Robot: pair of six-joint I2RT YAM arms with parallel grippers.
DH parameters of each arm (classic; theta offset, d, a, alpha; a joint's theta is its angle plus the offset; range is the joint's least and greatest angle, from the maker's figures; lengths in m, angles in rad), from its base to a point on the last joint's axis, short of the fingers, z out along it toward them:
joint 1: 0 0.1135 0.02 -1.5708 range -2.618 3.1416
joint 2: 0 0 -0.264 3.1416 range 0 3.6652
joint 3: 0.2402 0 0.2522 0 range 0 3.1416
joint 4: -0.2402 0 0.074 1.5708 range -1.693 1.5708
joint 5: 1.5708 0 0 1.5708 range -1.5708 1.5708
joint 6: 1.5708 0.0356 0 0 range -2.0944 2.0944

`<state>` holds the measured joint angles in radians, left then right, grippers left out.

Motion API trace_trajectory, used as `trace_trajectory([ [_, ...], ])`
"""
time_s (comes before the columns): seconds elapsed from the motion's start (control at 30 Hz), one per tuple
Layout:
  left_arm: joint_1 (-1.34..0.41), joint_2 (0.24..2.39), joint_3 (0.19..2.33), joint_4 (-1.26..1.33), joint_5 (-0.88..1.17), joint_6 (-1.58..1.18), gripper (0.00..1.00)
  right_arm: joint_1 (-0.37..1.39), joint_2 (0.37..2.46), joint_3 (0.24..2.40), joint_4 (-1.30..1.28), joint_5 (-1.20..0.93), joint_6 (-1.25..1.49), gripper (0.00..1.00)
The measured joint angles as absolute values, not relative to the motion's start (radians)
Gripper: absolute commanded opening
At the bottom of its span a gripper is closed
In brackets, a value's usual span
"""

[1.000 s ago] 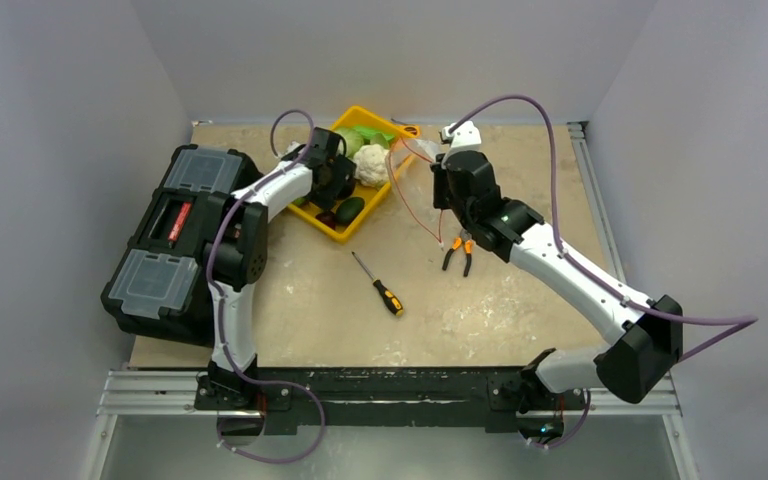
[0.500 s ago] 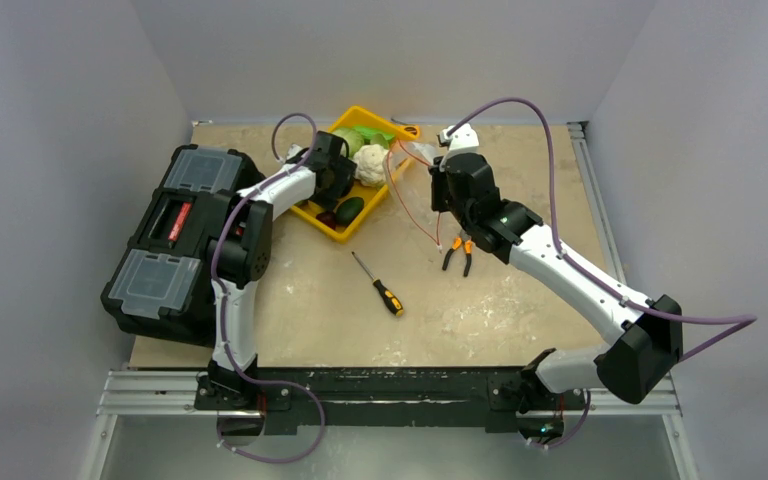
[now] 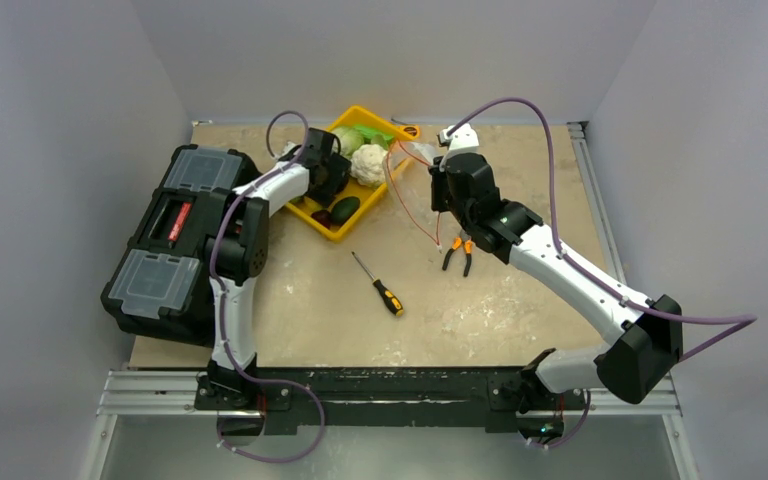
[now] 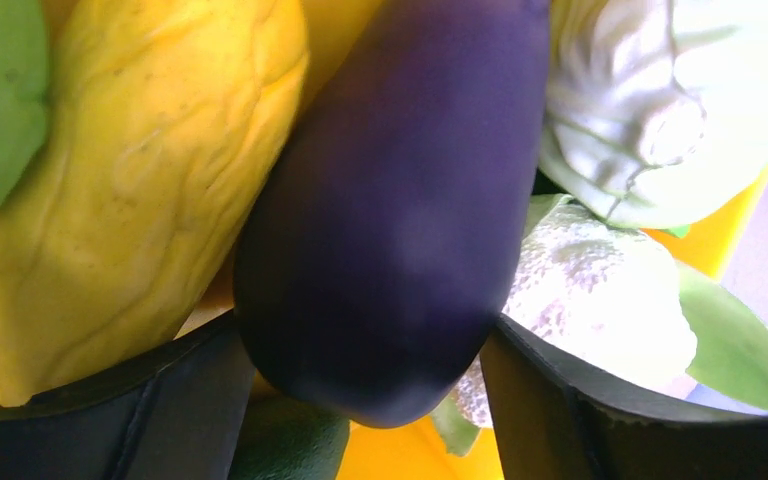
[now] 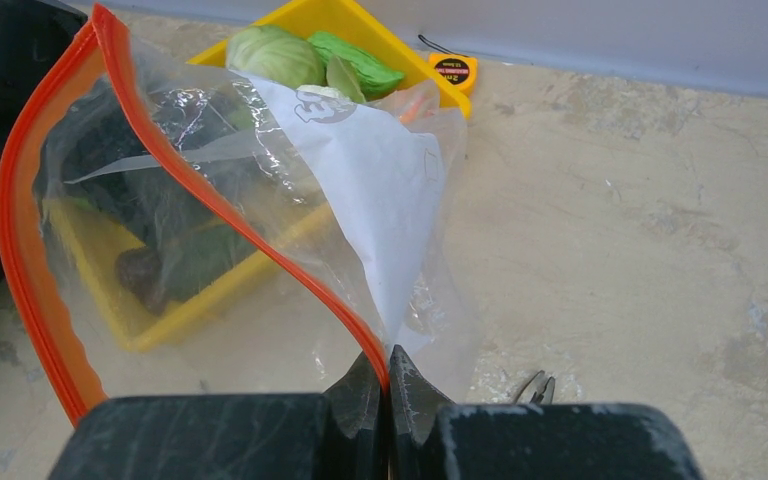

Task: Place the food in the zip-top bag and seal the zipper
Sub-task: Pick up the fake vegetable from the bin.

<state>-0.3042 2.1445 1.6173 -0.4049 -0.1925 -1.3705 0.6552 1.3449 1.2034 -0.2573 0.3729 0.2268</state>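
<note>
A black rail [image 3: 390,385] carries both arm bases at the near edge. Beyond it lies the surface [image 3: 520,300], a tan board scuffed white in patches. A screwdriver [image 3: 380,286] lies near its middle, and orange-handled pliers [image 3: 458,256] lie to its right. A black toolbox [image 3: 175,240] sits at the left edge; its red label is too small to read.

Farther in, the right pincer [image 5: 388,372] is clamped tight on the zip-top bag [image 5: 360,170] at its zipper [image 5: 20,250]. The bag hangs open just right of the yellow tray [image 5: 355,22]. Its white panel bears a faint mark that cannot be read.

The left pincer [image 4: 365,400] is down in the tray, jaws wide apart, one finger on either side of the eggplant [image 4: 390,220]. Whether they press it is unclear. A wrinkled yellow vegetable lies left of the eggplant, with cabbage [image 4: 660,100] and cauliflower [image 4: 600,300] on its right.

A yellow tape measure [image 5: 452,70] rests past the tray, its print illegible. Plain pale grey walls [image 3: 390,50] close the far side, left and right.
</note>
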Motion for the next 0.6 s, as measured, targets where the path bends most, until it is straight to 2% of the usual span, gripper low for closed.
trace_trajectory([
  [0.13, -0.293, 2.153, 1.618, -0.364, -0.158, -1.341, 0.43, 0.655, 1.345, 1.203, -0.257, 0.374, 0.227, 0.00],
  [0.2, -0.291, 2.153, 1.617, -0.356, -0.155, -1.315, 0.36, 0.655, 1.345, 1.203, -0.258, 0.374, 0.226, 0.00],
  [0.37, -0.287, 2.131, 1.579, -0.315, -0.137, -1.246, 0.27, 0.655, 1.345, 1.203, -0.258, 0.376, 0.226, 0.00],
  [0.4, -0.287, 2.115, 1.558, -0.303, -0.133, -1.231, 0.23, 0.655, 1.345, 1.203, -0.258, 0.376, 0.226, 0.00],
  [0.6, -0.299, 1.912, 1.399, -0.273, -0.123, -1.127, 0.18, 0.655, 1.345, 1.198, -0.260, 0.384, 0.226, 0.00],
])
